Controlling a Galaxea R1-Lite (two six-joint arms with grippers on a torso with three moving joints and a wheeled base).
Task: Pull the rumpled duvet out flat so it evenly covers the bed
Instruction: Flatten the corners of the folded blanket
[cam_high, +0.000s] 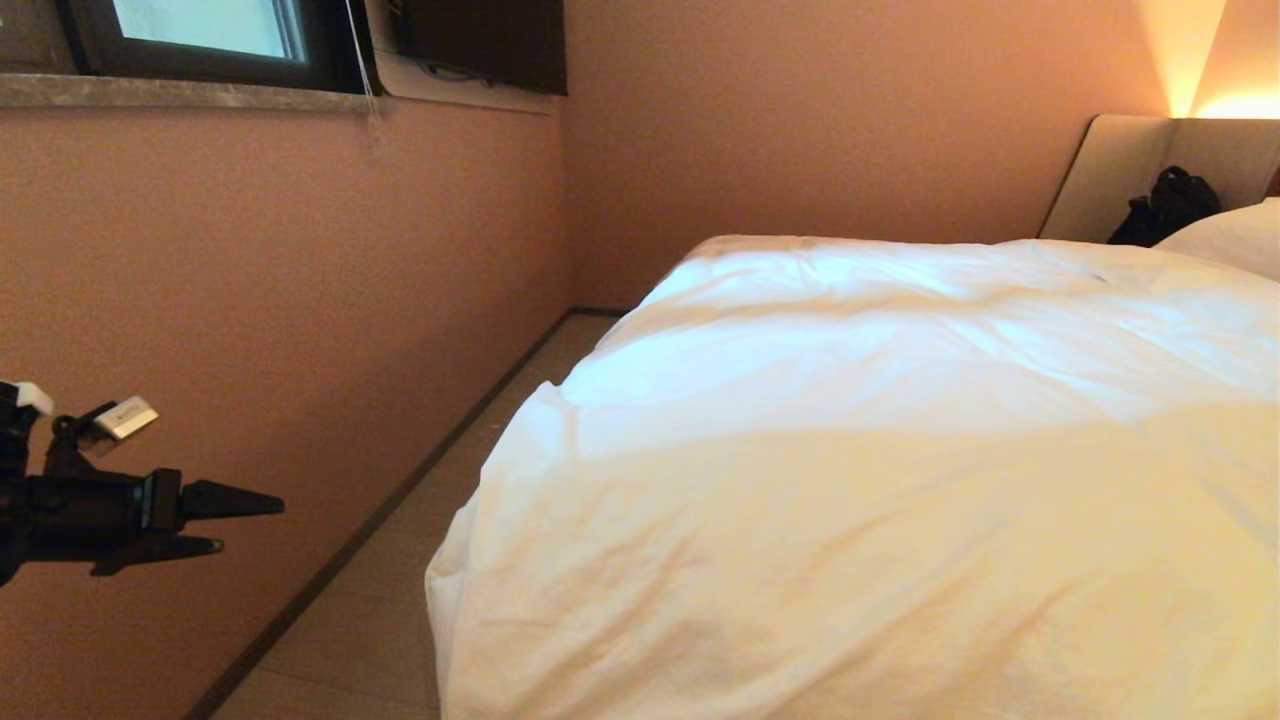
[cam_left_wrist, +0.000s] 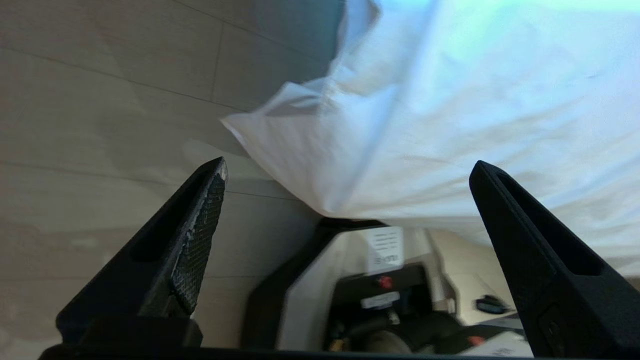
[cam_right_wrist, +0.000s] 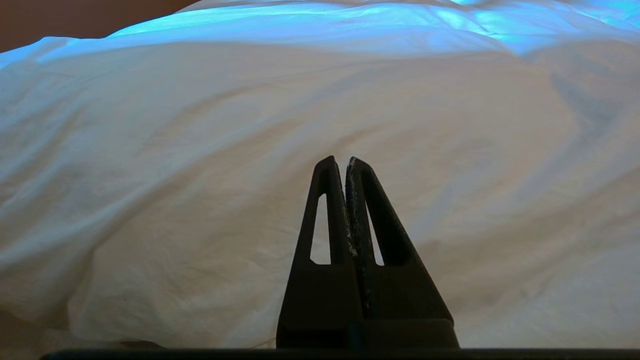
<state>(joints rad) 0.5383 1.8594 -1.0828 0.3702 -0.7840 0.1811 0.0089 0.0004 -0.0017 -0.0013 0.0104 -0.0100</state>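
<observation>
1. Here, the left gripper (cam_high: 240, 520) was held tilted down over the floor (cam_high: 400, 560) beside the bed, well apart from the duvet (cam_high: 850, 480), its jaws spread wide and nothing grasped.
2. The right gripper (cam_right_wrist: 346, 161) was pointed at the duvet, fingers pressed together, empty.
3. The duvet was seen spread across the bed, its corner (cam_left_wrist: 280, 125) hanging over the side.

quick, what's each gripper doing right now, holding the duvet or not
left gripper: open, holding nothing, off the duvet by its corner.
right gripper: shut, empty, facing the duvet.
</observation>
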